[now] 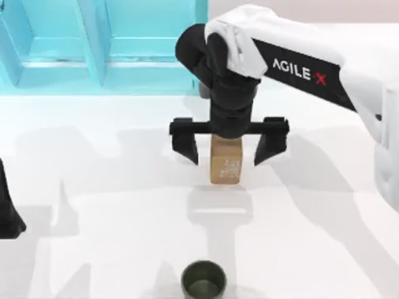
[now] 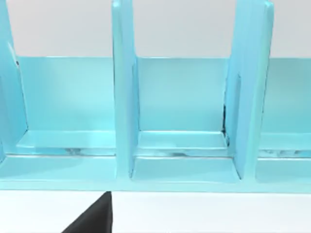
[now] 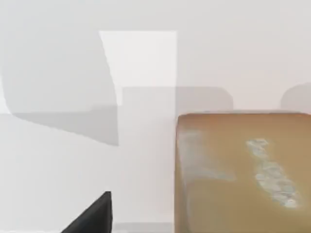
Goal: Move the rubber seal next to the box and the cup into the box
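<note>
Rubber seal (image 1: 225, 163) top under the right gripper (image 1: 227, 151); cup (image 1: 203, 280) rim cut off below.

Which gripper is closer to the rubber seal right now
Right. The right gripper hangs open directly over the rubber seal, one finger on each side of it. The left gripper sits far off at the table's left edge.

A plain white counter (image 1: 112, 205) fills the scene, crossed by soft grey shadows under even light. Along its far edge at the left stands a glossy turquoise box (image 1: 93, 43) with upright dividers; a pale wall rises behind it.
</note>
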{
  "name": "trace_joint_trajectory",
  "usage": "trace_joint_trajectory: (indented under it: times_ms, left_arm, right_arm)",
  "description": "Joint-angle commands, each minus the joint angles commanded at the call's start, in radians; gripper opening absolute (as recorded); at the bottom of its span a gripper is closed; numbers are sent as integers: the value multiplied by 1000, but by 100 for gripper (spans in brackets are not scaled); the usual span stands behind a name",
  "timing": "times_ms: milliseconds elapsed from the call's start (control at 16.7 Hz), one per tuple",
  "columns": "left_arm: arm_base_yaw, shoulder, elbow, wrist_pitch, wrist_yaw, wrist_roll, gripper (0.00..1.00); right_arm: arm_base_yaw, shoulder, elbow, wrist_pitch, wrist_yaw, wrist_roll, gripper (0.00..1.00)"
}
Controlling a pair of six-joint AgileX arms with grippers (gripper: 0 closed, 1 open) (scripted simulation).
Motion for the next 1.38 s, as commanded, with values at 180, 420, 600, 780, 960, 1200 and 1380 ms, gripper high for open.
trace_joint_trajectory:
  times_ms: [180, 420, 600, 780, 960, 1200, 1380]
  left_arm:
    - [0, 0, 0, 0, 0, 0, 100]
    - [0, 0, 0, 0, 0, 0, 100]
    - [0, 0, 0, 0, 0, 0, 100]
    - [0, 0, 0, 0, 0, 0, 100]
    - [0, 0, 0, 0, 0, 0, 100]
    - [0, 0, 0, 0, 0, 0, 100]
    - [0, 0, 0, 0, 0, 0, 100]
  right_arm:
    - [1, 0, -25, 25, 0, 1, 100]
    - [1, 0, -25, 25, 0, 1, 85]
    - [1, 0, -25, 25, 0, 1, 62]
    - [1, 0, -25, 25, 0, 1, 40]
    - [1, 0, -25, 25, 0, 1, 17]
    - [1, 0, -25, 25, 0, 1, 0]
    - [1, 0, -25, 25, 0, 1, 0]
